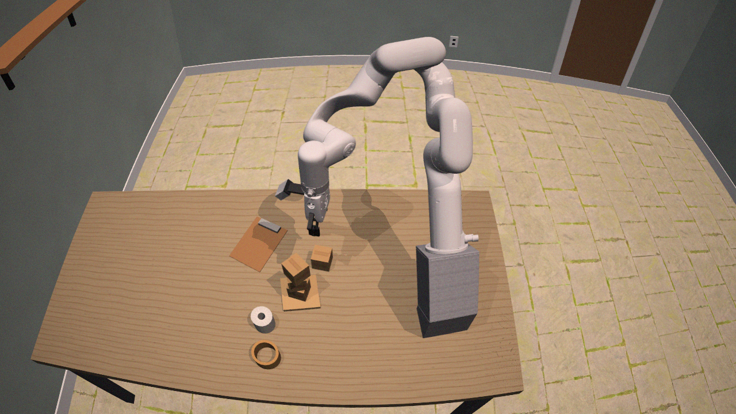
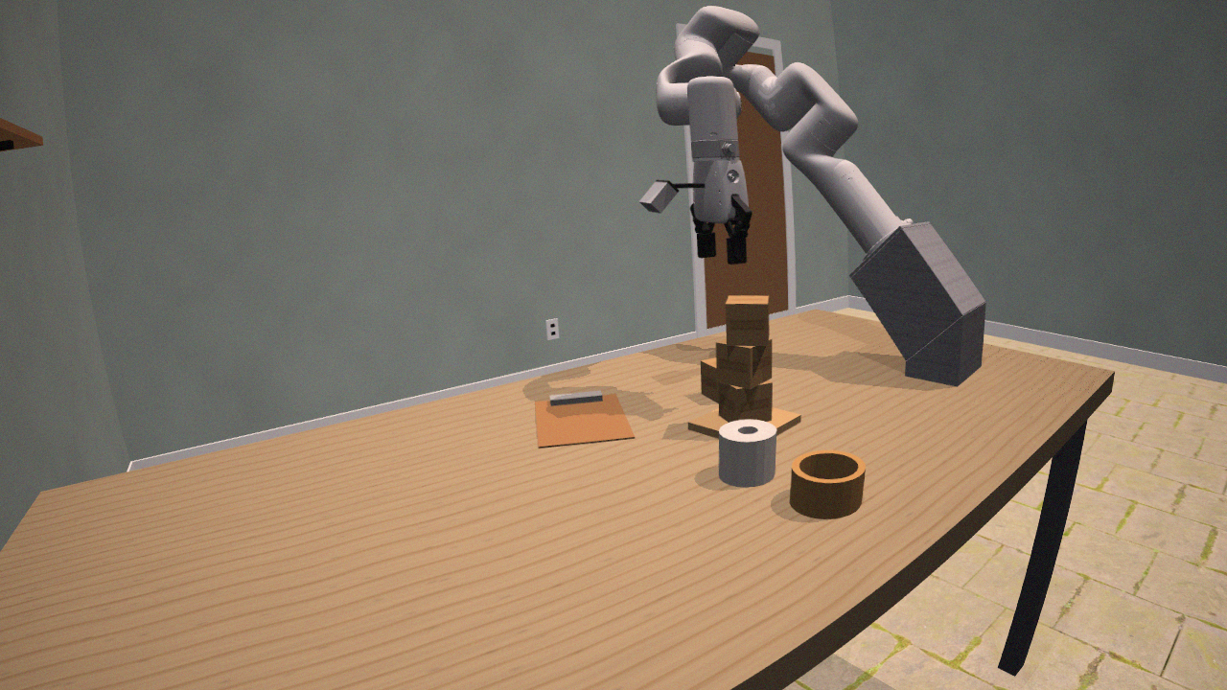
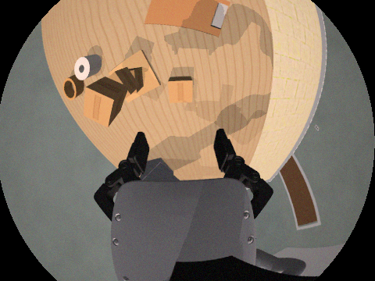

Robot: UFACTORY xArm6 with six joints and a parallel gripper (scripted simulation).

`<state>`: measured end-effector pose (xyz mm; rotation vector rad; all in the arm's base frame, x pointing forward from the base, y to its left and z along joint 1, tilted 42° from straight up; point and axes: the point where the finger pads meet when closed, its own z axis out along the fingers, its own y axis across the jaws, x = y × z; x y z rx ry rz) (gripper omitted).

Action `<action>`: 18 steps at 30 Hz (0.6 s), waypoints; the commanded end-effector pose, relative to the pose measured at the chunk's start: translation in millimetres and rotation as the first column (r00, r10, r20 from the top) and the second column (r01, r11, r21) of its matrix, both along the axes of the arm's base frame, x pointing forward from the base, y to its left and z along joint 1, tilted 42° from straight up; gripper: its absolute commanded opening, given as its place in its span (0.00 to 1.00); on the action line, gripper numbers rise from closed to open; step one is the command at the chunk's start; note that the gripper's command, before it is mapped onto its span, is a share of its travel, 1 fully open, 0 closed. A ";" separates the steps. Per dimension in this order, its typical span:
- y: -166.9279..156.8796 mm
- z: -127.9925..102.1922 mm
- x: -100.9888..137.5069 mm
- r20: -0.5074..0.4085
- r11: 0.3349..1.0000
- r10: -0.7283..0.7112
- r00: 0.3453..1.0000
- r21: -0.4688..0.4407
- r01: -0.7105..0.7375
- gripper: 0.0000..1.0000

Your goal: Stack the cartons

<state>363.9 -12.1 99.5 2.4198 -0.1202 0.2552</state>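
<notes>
Three brown cartons stand in a column (image 1: 296, 280) on the small square wooden board (image 1: 299, 301); the column also shows in the exterior view (image 2: 745, 356) and the wrist view (image 3: 112, 94). The cartons are turned at different angles to each other. A fourth carton (image 1: 321, 257) sits on the table just beyond the board; in the wrist view (image 3: 180, 90) it is apart from the column. My gripper (image 1: 313, 227) (image 2: 721, 244) (image 3: 180, 138) hangs high above the table, beyond the column. It is open and empty.
A flat orange sheet (image 1: 257, 242) with a small grey block (image 1: 269, 225) on it lies left of the cartons. A white cylinder (image 1: 261, 317) and a brown ring (image 1: 265, 353) stand in front of the board. The arm's grey base (image 1: 446, 288) stands to the right.
</notes>
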 end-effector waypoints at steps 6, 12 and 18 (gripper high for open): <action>-5.0 -5.2 2.2 0.002 1.000 0.001 1.000 0.002 -0.001 1.00; -9.6 -10.2 2.8 0.002 1.000 0.002 1.000 0.003 -0.002 1.00; -12.8 -13.9 3.1 0.001 1.000 0.002 1.000 0.004 -0.002 1.00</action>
